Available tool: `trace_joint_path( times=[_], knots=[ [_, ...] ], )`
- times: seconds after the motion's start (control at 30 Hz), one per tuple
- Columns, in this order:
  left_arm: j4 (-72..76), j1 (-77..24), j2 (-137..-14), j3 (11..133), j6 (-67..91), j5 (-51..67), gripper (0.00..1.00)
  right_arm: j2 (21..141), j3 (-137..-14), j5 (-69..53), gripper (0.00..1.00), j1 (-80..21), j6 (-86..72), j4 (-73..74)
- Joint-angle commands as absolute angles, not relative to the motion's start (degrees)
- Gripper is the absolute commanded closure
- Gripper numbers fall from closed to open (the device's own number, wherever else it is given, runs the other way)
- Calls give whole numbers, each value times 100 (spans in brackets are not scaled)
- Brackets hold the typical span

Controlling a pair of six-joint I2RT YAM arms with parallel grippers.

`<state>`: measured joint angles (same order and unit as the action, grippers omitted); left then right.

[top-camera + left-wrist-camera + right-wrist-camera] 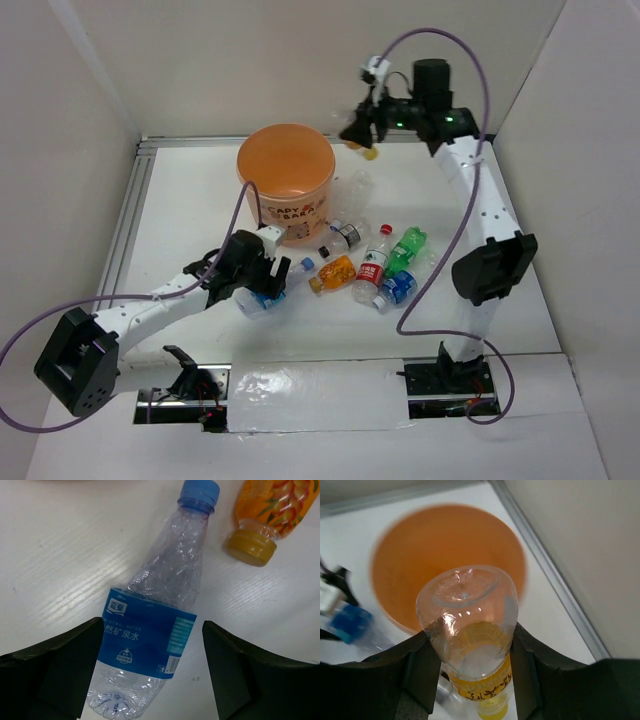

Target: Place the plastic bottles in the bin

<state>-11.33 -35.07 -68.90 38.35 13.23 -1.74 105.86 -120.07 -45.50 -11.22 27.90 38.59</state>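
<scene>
My right gripper point(362, 130) is shut on a clear bottle with a yellow label and cap point(470, 640), held high, base up, just right of the orange bin point(285, 175). The bin's open mouth point(447, 565) shows beyond the bottle. My left gripper point(152, 675) is open and low over a clear blue-label bottle point(150, 635) lying on the table. One finger is against its left side and the other stands apart on the right. An orange bottle point(272, 505) lies beside it. Red-white point(372, 265), green point(405, 250), blue-label point(397, 288) and dark-label point(345, 236) bottles lie in front of the bin.
Another clear bottle point(358, 185) lies right of the bin. White walls close in the table on the left, back and right. A metal rail point(130, 215) runs along the left edge. Purple cables loop from both arms.
</scene>
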Motion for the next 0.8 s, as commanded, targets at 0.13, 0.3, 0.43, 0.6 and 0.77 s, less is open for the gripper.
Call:
trace_joint_path(
  times=[0.13,0.3,0.43,0.6,0.77],
  knots=[
    [-571,-3709,-6802,3516,1266,-579,8,12046,-13936,-5309,81,-2311,1310,2530],
    [-571,-3709,-7109,3691,1336,-870,14,12560,-14240,-5160,70,-2584,1002,2672],
    [-738,-3709,-7593,3911,1441,-906,34,12560,-13668,-5054,5,-2707,1002,2847],
    [-738,-3762,-7918,4122,1301,-651,48,12017,-13518,-4878,0,-2391,949,3032],
    [-852,-3762,-8104,4236,1248,-457,45,11287,-12544,-4974,0,-1611,1036,3348]
  ],
)
